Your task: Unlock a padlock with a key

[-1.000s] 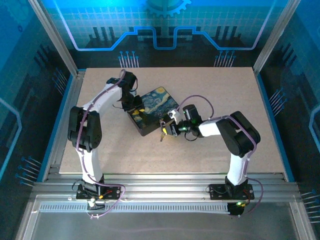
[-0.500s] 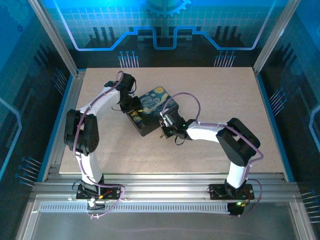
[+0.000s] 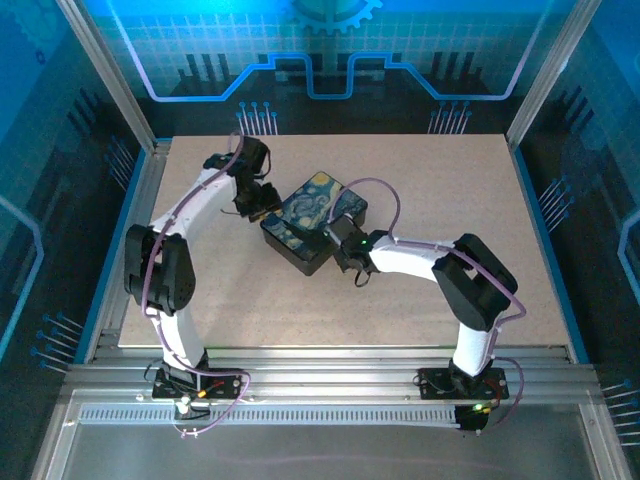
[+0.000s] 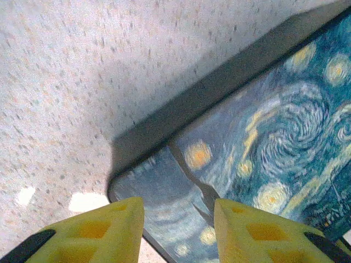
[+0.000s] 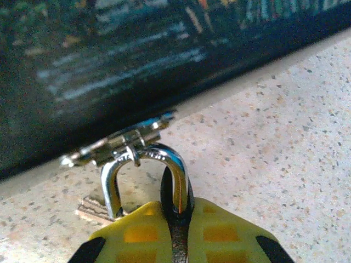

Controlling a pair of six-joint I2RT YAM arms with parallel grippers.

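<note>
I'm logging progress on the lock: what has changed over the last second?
The right gripper turned and moved slightly rightward, staying against the painted box, where it is shut on the padlock. The box slid slightly rightward and turned a little. The left gripper rose a little at the box's left corner.

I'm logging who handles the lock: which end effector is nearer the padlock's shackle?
Right. The right end effector clamps the shackle beside the box; the left end effector hovers over the box's opposite corner.
</note>
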